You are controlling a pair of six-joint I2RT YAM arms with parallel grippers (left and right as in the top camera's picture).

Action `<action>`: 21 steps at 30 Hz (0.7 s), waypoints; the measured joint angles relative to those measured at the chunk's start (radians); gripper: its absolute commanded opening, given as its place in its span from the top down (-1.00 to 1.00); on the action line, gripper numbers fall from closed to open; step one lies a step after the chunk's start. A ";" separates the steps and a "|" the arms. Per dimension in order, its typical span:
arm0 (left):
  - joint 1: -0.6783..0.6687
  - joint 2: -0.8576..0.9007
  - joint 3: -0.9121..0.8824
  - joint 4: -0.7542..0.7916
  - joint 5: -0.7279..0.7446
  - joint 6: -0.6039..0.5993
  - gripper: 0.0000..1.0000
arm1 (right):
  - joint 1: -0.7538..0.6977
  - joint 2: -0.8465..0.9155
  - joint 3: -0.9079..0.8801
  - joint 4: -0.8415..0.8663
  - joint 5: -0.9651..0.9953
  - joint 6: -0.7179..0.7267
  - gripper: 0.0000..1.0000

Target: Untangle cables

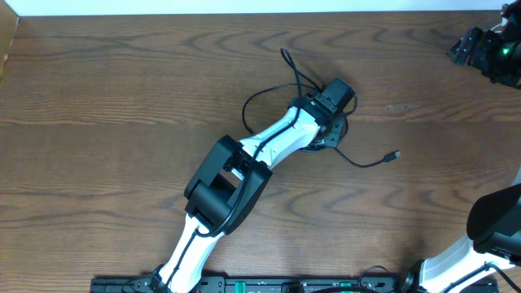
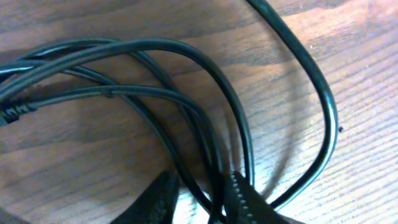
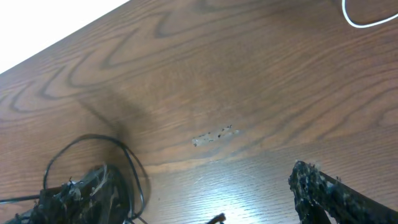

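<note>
Dark wood-grain table (image 1: 122, 81) with a tangled black cable (image 2: 155, 43), perhaps a white cord (image 3: 367, 22)

The left arm (image 1: 277, 140) stretches forward, left hand (image 2: 200, 190) narrowly parted; right hand (image 3: 196, 186) spread wide.

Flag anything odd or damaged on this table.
A pale scuff mars the wooden table, a little away from the black cable. That cable lies in crossed, overlapping loops, tangled rather than neat. Nothing else stands out.
</note>
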State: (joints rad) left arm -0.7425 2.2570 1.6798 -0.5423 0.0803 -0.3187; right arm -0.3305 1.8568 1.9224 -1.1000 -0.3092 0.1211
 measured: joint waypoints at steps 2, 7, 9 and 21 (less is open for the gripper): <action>-0.001 0.000 0.000 0.000 0.000 0.002 0.63 | 0.000 0.000 0.000 0.000 0.003 0.000 -0.74; 0.000 -0.001 0.000 -0.002 -0.009 0.005 0.63 | 0.000 0.000 0.000 0.000 0.005 0.000 -0.75; 0.005 -0.006 0.000 -0.011 -0.012 0.005 0.63 | 0.000 0.000 0.000 0.000 0.007 0.000 -0.75; 0.060 -0.351 0.000 -0.089 -0.033 0.005 0.85 | 0.000 0.000 0.000 0.000 -0.070 -0.004 -0.75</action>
State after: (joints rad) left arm -0.6827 1.9060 1.6798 -0.6312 0.0475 -0.3134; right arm -0.3305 1.8568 1.9224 -1.1000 -0.3794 0.1173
